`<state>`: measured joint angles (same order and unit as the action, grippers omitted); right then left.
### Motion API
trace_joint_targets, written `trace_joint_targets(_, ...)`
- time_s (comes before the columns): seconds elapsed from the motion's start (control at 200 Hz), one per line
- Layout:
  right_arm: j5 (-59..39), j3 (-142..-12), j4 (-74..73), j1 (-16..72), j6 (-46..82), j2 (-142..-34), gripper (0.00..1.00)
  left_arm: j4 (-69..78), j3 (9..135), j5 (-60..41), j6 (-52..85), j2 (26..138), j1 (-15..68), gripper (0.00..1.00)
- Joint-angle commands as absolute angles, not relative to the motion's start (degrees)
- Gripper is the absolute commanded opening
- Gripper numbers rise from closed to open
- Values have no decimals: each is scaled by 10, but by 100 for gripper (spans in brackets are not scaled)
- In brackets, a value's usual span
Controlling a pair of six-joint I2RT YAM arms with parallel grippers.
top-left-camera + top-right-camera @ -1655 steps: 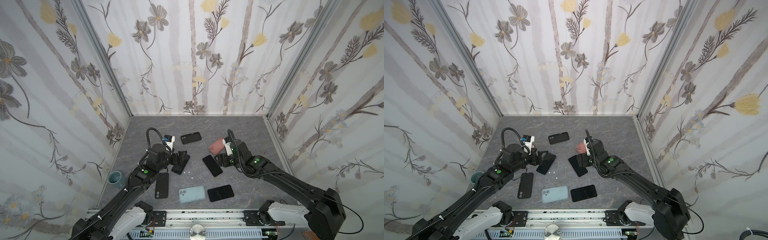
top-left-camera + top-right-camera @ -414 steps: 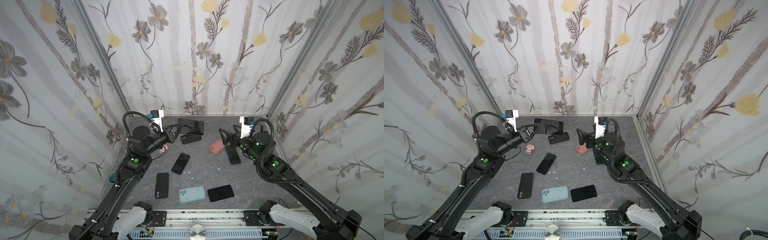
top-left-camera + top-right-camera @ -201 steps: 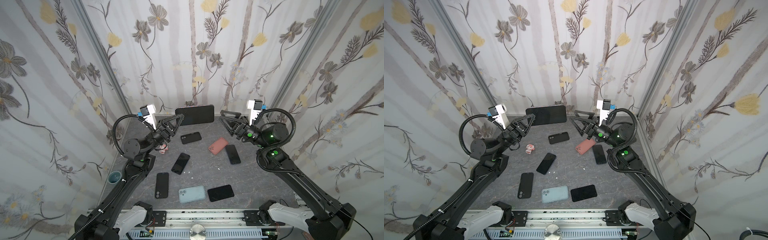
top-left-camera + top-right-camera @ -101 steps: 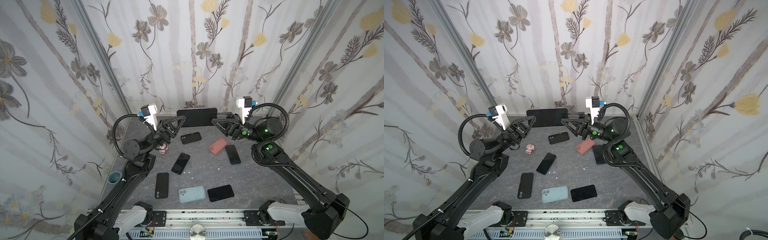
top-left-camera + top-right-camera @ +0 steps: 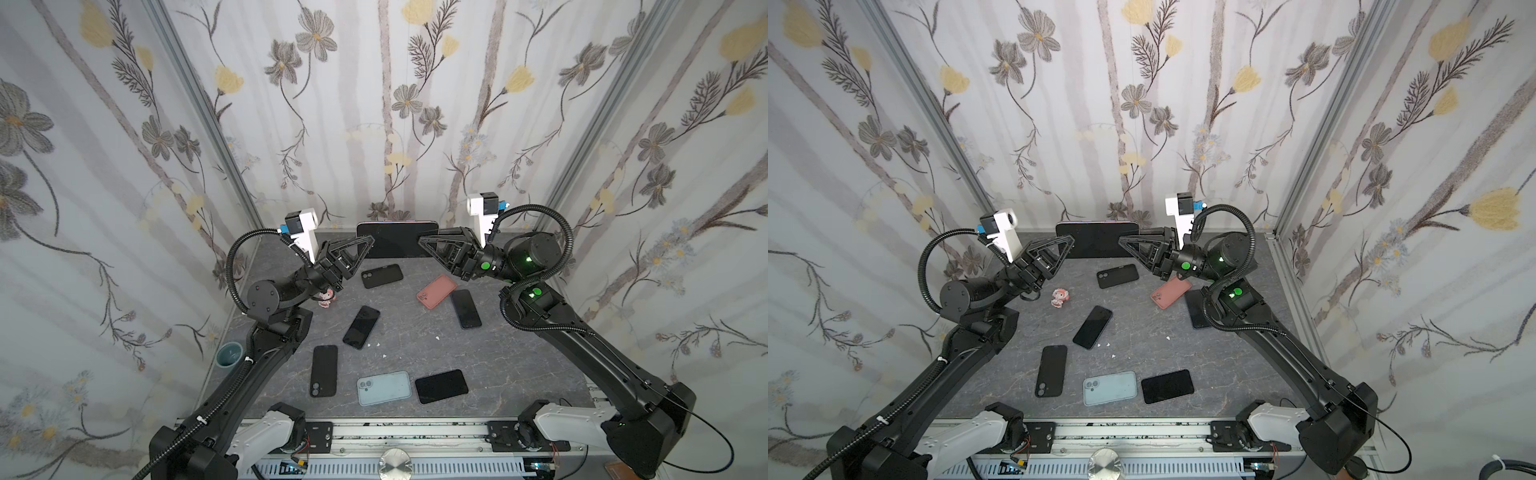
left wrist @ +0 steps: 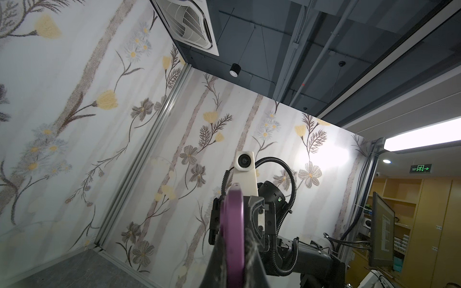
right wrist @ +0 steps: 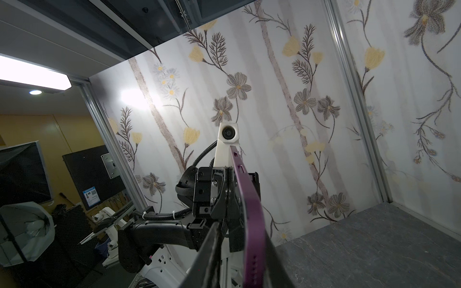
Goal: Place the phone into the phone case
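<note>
The phone hangs level in the air near the back wall in both top views, its dark face towards the camera. Its rim is purple and looks like a case round it; I cannot tell for sure. My left gripper is shut on its left end, the purple edge pinched between the fingers. My right gripper straddles the right end. One of its fingers lies against the rim and a gap still shows on the other side.
On the grey table lie a pink case, a black case, a light-blue case, another black case and three dark phones. A small pink figure and a cup are at the left.
The right gripper has come in from the right onto the phone's free end and its jaws have narrowed round it. The left gripper keeps its hold, with the phone slightly lower.
</note>
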<state>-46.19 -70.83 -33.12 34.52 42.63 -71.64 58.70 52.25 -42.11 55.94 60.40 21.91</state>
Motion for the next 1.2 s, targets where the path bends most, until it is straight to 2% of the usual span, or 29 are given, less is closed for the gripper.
trace_joint_targets(0.0, -475, -714, -360, 346, 436, -716, 16, 624, 523, -420, 570, 602, 219, 0)
trace_joint_targets(0.3, -431, -727, -303, 346, 408, -708, 1, 565, 529, -395, 528, 590, 219, 0)
trace_joint_targets(0.33, -427, -729, -296, 346, 404, -706, 0, 555, 528, -387, 519, 586, 219, 7)
trace_joint_targets(0.425, -419, -732, -281, 345, 398, -706, 0, 532, 525, -362, 501, 577, 218, 7)
trace_joint_targets(0.495, -418, -730, -277, 344, 398, -705, 0, 527, 527, -359, 497, 577, 218, 17)
trace_joint_targets(0.589, -418, -730, -278, 344, 399, -706, 0, 524, 529, -359, 501, 578, 218, 22)
trace_joint_targets(0.679, -420, -730, -279, 343, 400, -705, 0, 518, 531, -351, 498, 575, 217, 51)
trace_joint_targets(0.704, -420, -730, -279, 342, 400, -703, 0, 512, 532, -347, 495, 573, 217, 56)
trace_joint_targets(0.789, -415, -730, -276, 337, 402, -699, 0, 486, 531, -321, 479, 562, 217, 58)
trace_joint_targets(0.899, -405, -727, -263, 325, 403, -691, 0, 444, 527, -283, 455, 546, 216, 68)
trace_joint_targets(1.094, -367, -707, -232, 292, 402, -671, 0, 387, 495, -185, 412, 507, 211, 69)
trace_joint_targets(1.194, -322, -709, -155, 261, 399, -666, 0, 355, 485, -144, 401, 494, 207, 69)
